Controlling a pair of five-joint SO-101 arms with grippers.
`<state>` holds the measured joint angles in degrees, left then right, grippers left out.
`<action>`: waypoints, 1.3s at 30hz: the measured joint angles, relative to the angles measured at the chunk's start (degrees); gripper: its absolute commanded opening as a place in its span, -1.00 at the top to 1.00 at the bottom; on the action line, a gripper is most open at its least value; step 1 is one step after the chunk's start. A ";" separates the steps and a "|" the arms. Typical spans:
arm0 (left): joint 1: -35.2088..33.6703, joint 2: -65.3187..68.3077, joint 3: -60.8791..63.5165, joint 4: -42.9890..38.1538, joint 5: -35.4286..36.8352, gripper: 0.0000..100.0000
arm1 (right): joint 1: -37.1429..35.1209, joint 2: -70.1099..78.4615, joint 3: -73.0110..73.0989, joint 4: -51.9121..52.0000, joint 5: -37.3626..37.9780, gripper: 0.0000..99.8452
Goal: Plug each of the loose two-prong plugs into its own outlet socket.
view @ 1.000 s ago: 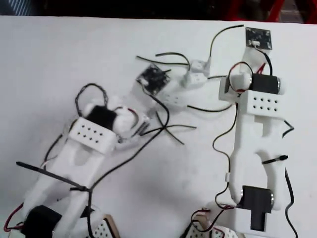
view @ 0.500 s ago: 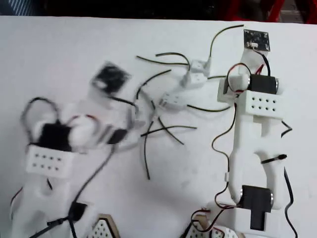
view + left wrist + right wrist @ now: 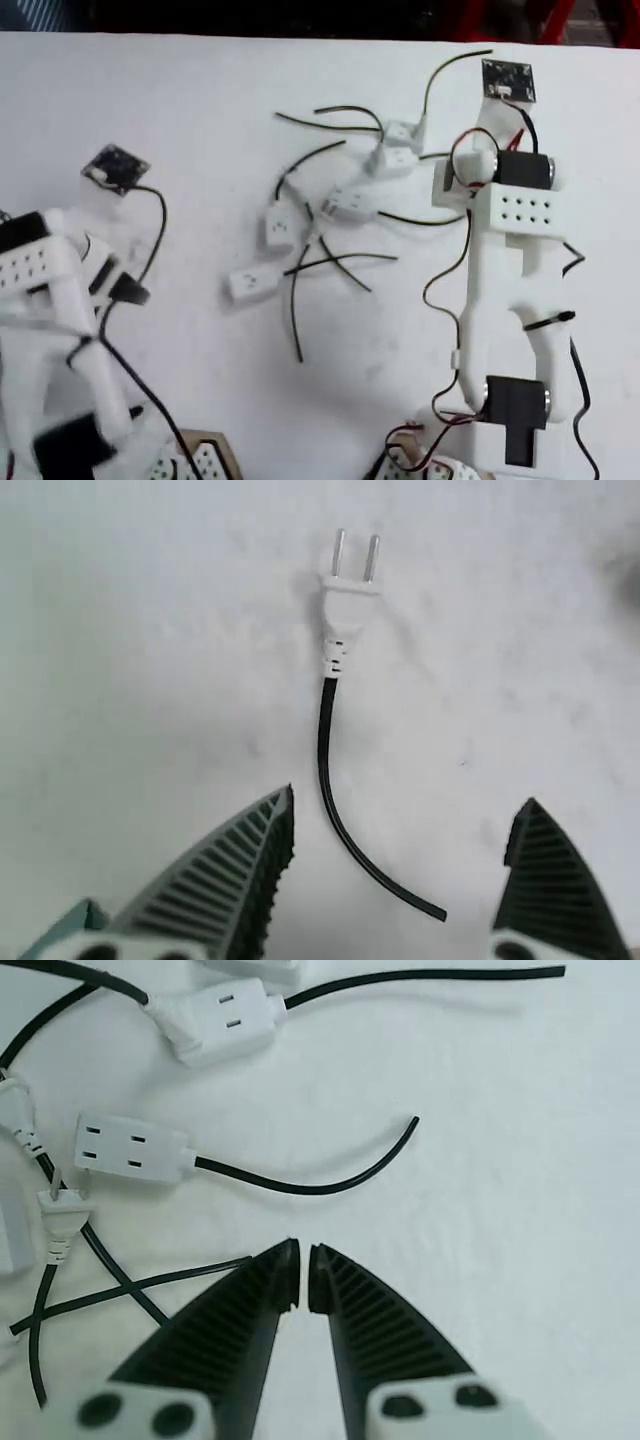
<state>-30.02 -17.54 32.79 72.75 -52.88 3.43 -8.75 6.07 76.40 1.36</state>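
Swung left gripper to left edge of desk; jaws wide, empty. Plug straight ahead, prongs pointing away, cord toward me.

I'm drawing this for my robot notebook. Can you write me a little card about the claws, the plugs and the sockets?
left gripper: open, empty
loose plug: white, two prongs, black cord, lying flat ahead of the left gripper, not plugged in
right gripper: shut, empty
first socket: white, slots empty
second socket: white, slots empty
another plug: white, near the second socket, not plugged in
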 measured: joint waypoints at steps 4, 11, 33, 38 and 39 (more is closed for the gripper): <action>-0.26 7.82 -1.41 -4.04 -1.41 0.34 | 0.09 0.00 0.44 0.00 0.00 0.96; -0.26 21.54 -10.46 -5.01 -1.49 0.35 | -1.32 0.00 0.44 0.00 0.00 0.96; 5.19 40.53 -20.84 0.18 -1.58 0.96 | -1.23 0.00 0.44 0.00 0.00 0.96; 5.10 34.99 -20.84 1.93 1.23 0.96 | -1.14 0.00 0.44 0.00 0.00 0.96; 5.10 33.05 -20.75 2.37 2.29 0.96 | -1.23 0.00 0.44 0.00 0.00 0.96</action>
<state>-24.92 15.52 12.04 75.12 -50.59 2.20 -8.75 6.51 76.40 1.36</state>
